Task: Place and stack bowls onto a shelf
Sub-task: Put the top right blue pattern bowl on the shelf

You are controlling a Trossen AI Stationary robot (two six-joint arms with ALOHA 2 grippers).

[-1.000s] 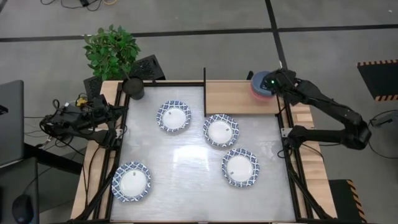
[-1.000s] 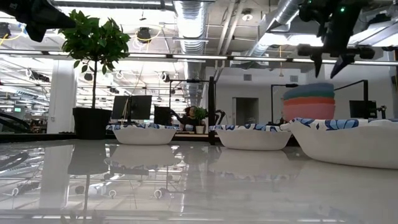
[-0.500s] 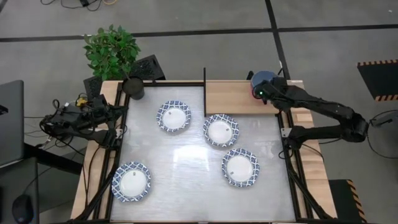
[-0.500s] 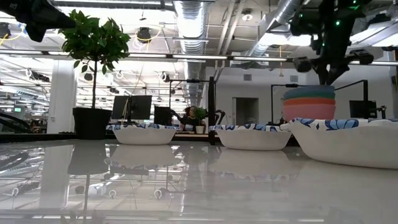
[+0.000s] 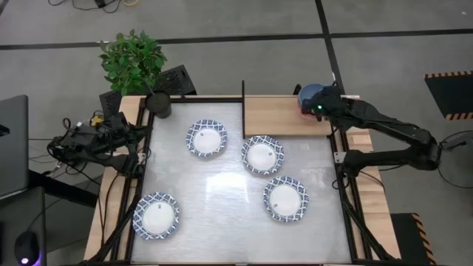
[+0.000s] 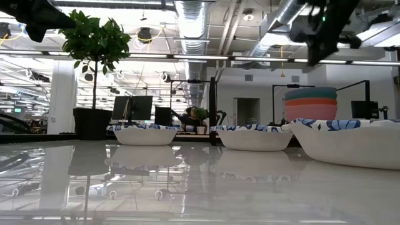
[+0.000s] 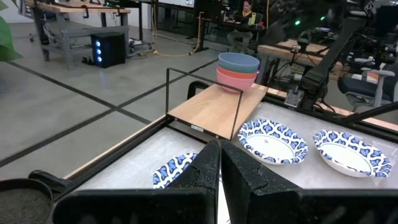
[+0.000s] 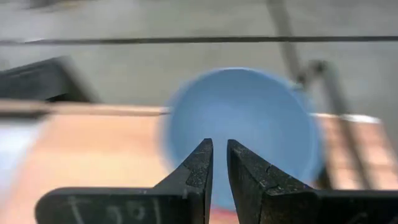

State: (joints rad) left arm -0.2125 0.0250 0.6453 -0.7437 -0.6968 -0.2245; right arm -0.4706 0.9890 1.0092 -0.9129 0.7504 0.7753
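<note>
Right now the right gripper [image 5: 316,109] is hovering over the coloured stack of bowls [image 7: 238,68] on the shelf [image 5: 275,116], fingers nearly pinched, carrying nothing. Four patterned bowls [image 5: 206,138] are waiting on the table; nxt it's probably reaching for one. Left gripper [image 7: 219,163] is idling, clenched, at the table's left edge.
</note>
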